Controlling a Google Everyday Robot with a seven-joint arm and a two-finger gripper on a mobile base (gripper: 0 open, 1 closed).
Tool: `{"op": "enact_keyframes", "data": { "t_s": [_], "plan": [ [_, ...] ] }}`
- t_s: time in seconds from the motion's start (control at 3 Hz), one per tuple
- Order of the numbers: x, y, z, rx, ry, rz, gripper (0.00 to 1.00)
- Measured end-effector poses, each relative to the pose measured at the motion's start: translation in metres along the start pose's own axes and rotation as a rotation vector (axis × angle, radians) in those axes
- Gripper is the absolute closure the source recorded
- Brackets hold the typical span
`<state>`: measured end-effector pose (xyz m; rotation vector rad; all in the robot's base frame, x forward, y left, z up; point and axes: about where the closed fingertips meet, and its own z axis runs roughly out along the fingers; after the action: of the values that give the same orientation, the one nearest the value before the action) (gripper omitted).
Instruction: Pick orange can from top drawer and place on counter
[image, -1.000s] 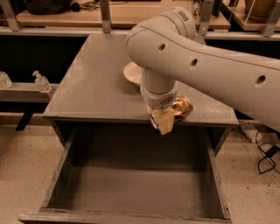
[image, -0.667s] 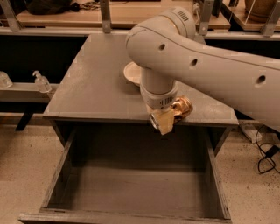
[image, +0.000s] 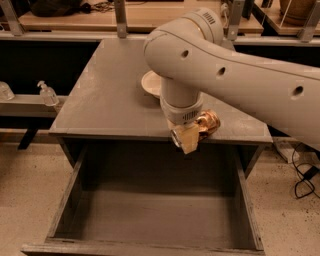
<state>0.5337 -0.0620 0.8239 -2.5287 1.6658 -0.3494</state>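
- The orange can (image: 209, 122): you see it tilted on its side at the front edge of the counter, towards the right. Its shiny body is pressed against the gripper's tan fingers. You cannot tell whether it touches the surface or hangs just above it.
- The gripper (image: 191, 135): its fingers are clamped on the orange can. They point down and forward over the counter's front lip, directly above the back of the open drawer.
- The arm (image: 240, 75): a thick white link enters from the right of the view, bends over the counter and drops to the wrist.
- The counter (image: 105, 100): a flat matte grey top with pale, scuffed edges.
- The top drawer (image: 150, 215): it is pulled out towards you beneath the counter, showing its grey floor and worn side walls.
- The white paper bowl (image: 150, 82): it stands on the counter behind the wrist, partly hidden by the arm and apart from the can.
- The pump bottle (image: 48, 93): it stands on a ledge left of the cabinet.
- The black cable (image: 302, 182): it lies on the speckled floor at the right.
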Motion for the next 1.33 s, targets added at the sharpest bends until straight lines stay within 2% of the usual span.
{"op": "enact_keyframes", "data": {
  "t_s": [0.67,1.0,1.33],
  "plan": [
    [0.0001,0.0000,-0.0001,0.000,0.000,0.000,1.00],
    [0.0002,-0.0002,-0.0007,0.000,0.000,0.000,0.82],
    [0.0002,-0.0002,-0.0008,0.000,0.000,0.000,0.51]
  ]
}}
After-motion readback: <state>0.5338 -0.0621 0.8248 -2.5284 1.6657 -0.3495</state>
